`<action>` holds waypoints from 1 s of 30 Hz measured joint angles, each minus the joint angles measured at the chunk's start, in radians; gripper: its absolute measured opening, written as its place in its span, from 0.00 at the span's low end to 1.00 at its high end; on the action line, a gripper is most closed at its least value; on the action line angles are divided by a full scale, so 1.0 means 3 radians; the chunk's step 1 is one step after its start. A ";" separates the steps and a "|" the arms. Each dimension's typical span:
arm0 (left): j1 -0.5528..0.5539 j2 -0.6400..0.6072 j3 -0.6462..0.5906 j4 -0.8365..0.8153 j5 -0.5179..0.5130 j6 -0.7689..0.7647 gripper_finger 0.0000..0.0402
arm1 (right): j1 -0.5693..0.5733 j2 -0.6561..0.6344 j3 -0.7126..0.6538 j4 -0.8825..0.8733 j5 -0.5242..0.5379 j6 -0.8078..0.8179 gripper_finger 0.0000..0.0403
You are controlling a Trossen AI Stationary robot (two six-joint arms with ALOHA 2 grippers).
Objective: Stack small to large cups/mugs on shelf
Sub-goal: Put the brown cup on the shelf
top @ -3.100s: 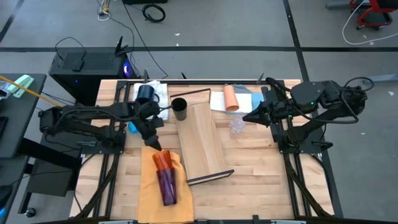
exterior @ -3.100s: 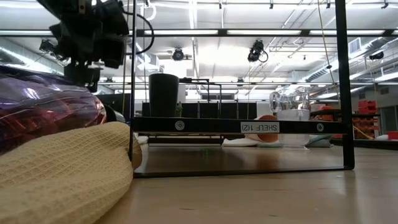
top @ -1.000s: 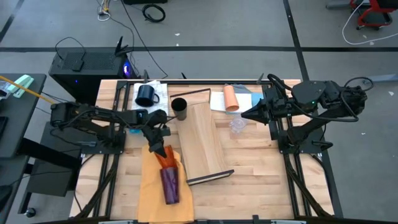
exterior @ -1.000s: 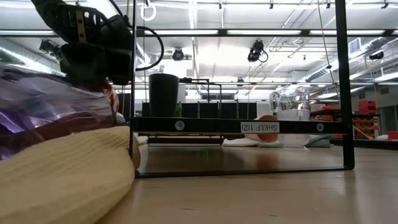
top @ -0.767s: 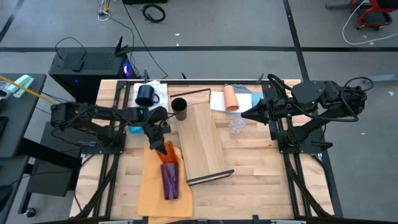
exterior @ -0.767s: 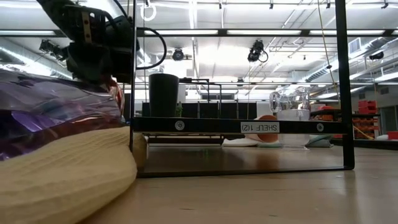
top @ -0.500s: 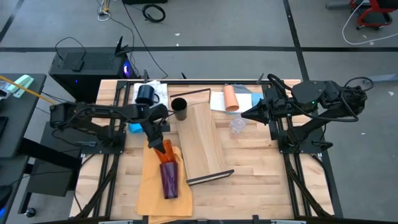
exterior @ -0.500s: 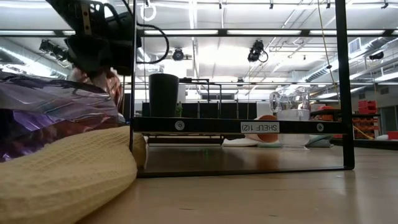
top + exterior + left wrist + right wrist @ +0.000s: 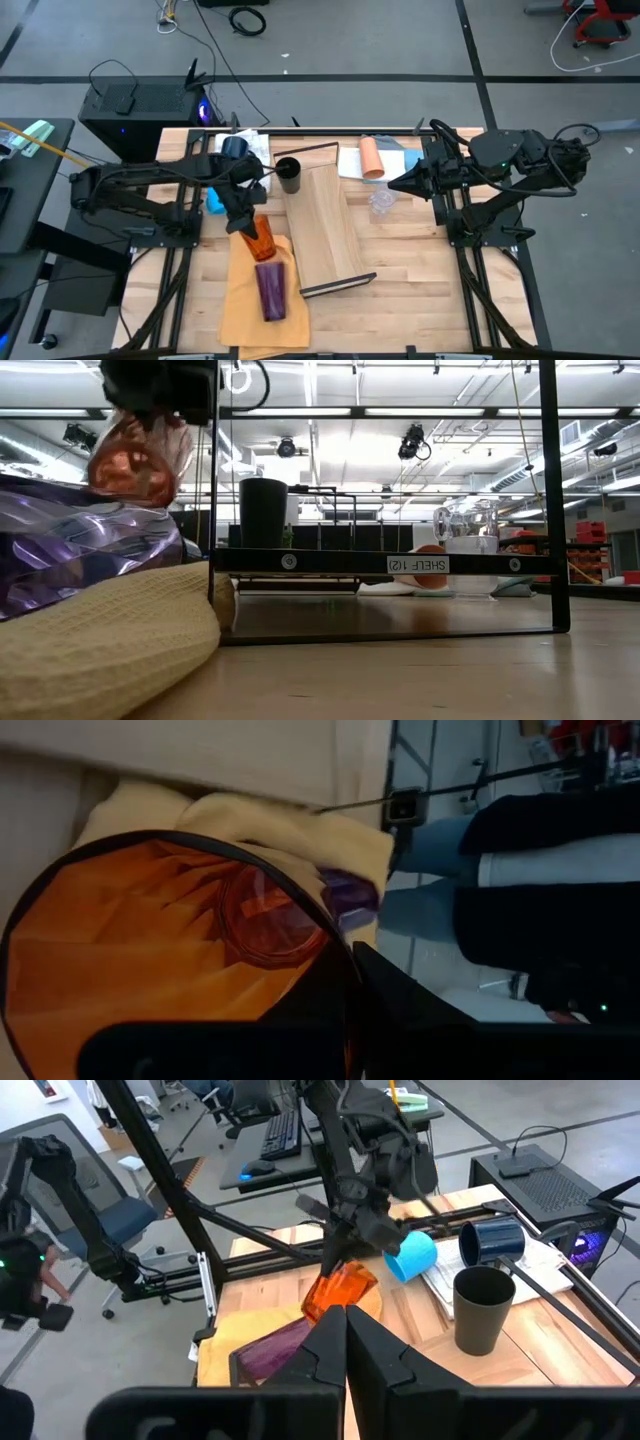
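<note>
From above, our left hand (image 9: pixel 247 222) is pinching the orange cup (image 9: pixel 258 240) and holding it up over the yellow cloth (image 9: pixel 240 300). The cup is tipped, with its long way running from the hand toward the near edge of the desk (image 9: pixel 400 290). The purple cup (image 9: pixel 271 290) lies on the cloth just past it. The shelf (image 9: pixel 330 225) is the long pale board right beside the orange cup, on the side toward our right arm. So the cup must go sideways to reach it. The black cup (image 9: pixel 288 175) already stands at the far end of the shelf. Our right hand (image 9: pixel 395 187) waits well apart, near the clear cups (image 9: pixel 380 203) and the peach cup (image 9: pixel 371 157). It is pressed together. The left arm is much nearer to the orange cup.

From the low view, the orange cup (image 9: pixel 135 460) hangs in the air, above the purple cup (image 9: pixel 80 560) and the cloth (image 9: pixel 100 645). The shelf (image 9: pixel 385 563) is off to its side.

From the left wrist, we look into the orange cup's (image 9: pixel 170 960) open mouth, with a dark finger pressed on its rim.

From the right wrist, the orange cup (image 9: pixel 340 1292) is tilted in the left hand (image 9: pixel 345 1245), far across the desk.
</note>
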 joint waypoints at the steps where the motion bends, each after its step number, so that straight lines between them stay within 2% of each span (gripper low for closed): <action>1: 0.0000 -0.0023 0.0057 -0.0055 -0.0044 0.0007 0.04 | 0.0000 0.0000 0.0000 0.0000 0.0000 -0.0004 0.02; 4: 0.0000 -0.0058 0.0264 -0.0164 -0.0208 0.0015 0.03 | 0.0000 0.0000 0.0000 0.0000 0.0001 -0.0005 0.02; 7: -0.0005 -0.0098 0.0520 -0.0345 -0.0538 0.0096 0.03 | 0.0000 0.0000 0.0000 0.0001 0.0001 -0.0004 0.02; 11: -0.0088 -0.0118 0.0857 -0.0457 -0.1476 0.0217 0.03 | 0.0000 0.0000 0.0000 0.0000 0.0000 -0.0004 0.02; 13: -0.0140 -0.0120 0.0961 -0.0367 -0.1751 0.0190 0.03 | 0.0001 0.0000 0.0000 0.0000 0.0001 0.0000 0.02; 19: -0.0403 -0.0106 0.0977 -0.0253 -0.1824 -0.0299 0.03 | 0.0001 0.0000 0.0000 0.0000 0.0001 0.0007 0.02; 23: -0.0692 0.0026 0.0975 0.0018 -0.2005 -0.0390 0.03 | 0.0000 0.0000 0.0000 0.0000 0.0001 0.0000 0.02; 27: -0.0894 0.0242 0.0974 0.0024 -0.2272 -0.0387 0.03 | 0.0000 0.0000 0.0000 0.0008 0.0001 -0.0009 0.02; 30: -0.0951 0.0398 0.0974 0.0000 -0.2326 -0.0364 0.03 | 0.0000 0.0000 0.0000 0.0010 0.0001 0.0004 0.02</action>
